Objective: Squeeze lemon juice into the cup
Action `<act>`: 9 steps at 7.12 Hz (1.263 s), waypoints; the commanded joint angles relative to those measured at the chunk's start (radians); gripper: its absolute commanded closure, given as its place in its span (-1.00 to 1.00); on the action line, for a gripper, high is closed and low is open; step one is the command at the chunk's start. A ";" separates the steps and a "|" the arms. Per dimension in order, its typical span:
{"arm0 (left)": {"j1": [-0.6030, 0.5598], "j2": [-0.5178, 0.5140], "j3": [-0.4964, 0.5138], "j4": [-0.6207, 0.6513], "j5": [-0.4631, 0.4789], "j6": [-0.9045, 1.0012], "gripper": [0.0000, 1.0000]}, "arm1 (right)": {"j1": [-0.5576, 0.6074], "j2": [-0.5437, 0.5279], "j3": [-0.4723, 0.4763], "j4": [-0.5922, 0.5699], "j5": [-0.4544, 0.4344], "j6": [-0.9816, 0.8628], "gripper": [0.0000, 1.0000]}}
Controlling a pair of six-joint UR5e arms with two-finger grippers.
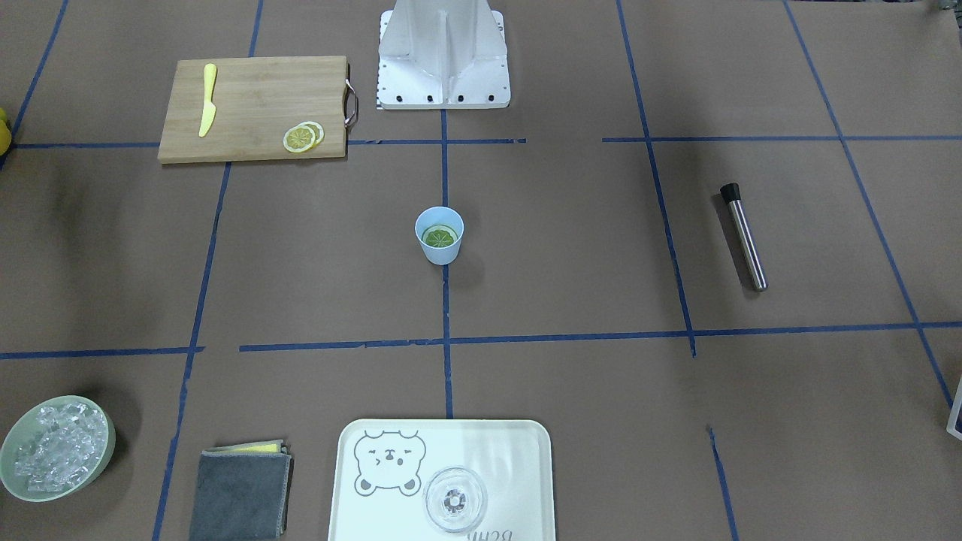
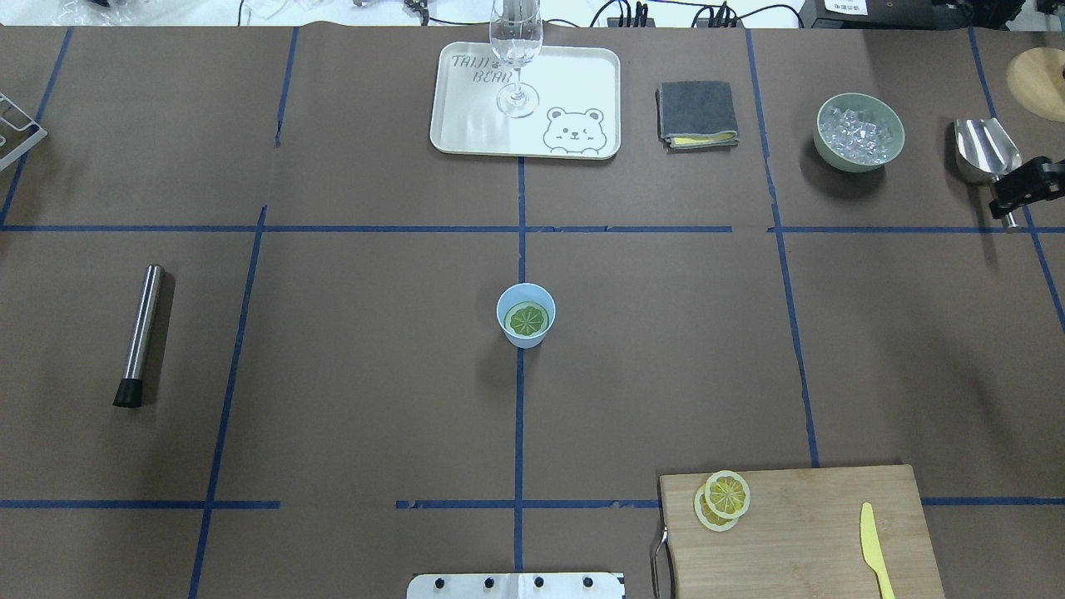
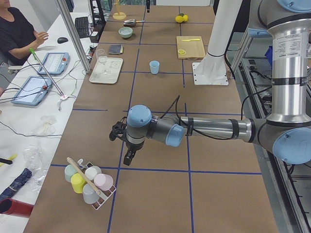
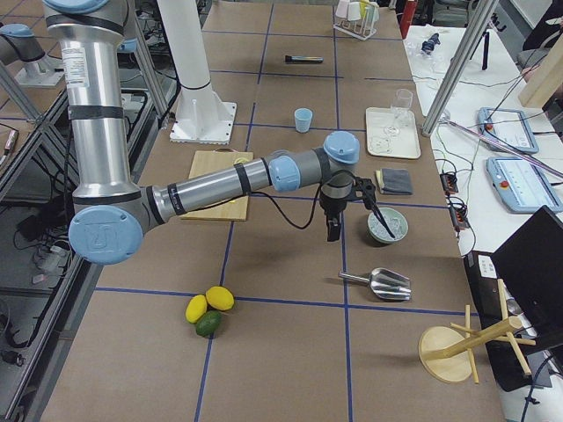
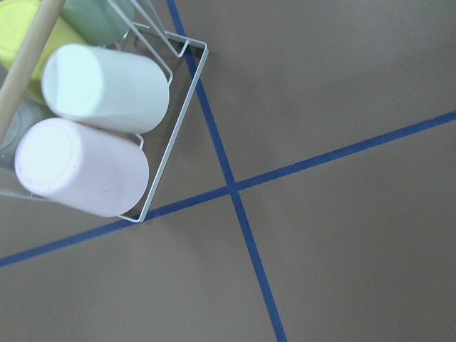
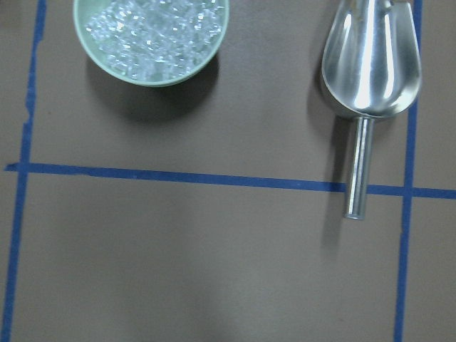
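The light-blue cup stands upright at the table's middle, with one lime slice lying flat inside it. It also shows in the front view. Two lemon slices overlap on the wooden cutting board. My left gripper hangs far from the cup, beside a rack of cups. My right gripper shows as a dark shape at the overhead view's right edge, near the scoop. Both grippers are open. Neither wrist view shows fingers.
A yellow toy knife lies on the board. A steel muddler lies at the left. At the far edge are a bear tray with a clear glass, a grey cloth, a green ice bowl and a metal scoop.
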 commanded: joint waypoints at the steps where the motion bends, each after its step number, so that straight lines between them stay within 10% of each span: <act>1: -0.017 0.011 -0.021 0.082 -0.070 0.016 -1.00 | 0.067 0.002 -0.093 0.000 0.034 -0.120 -1.00; 9: -0.005 -0.022 -0.070 0.306 -0.052 0.025 -1.00 | 0.065 -0.004 -0.101 0.000 0.048 -0.120 -1.00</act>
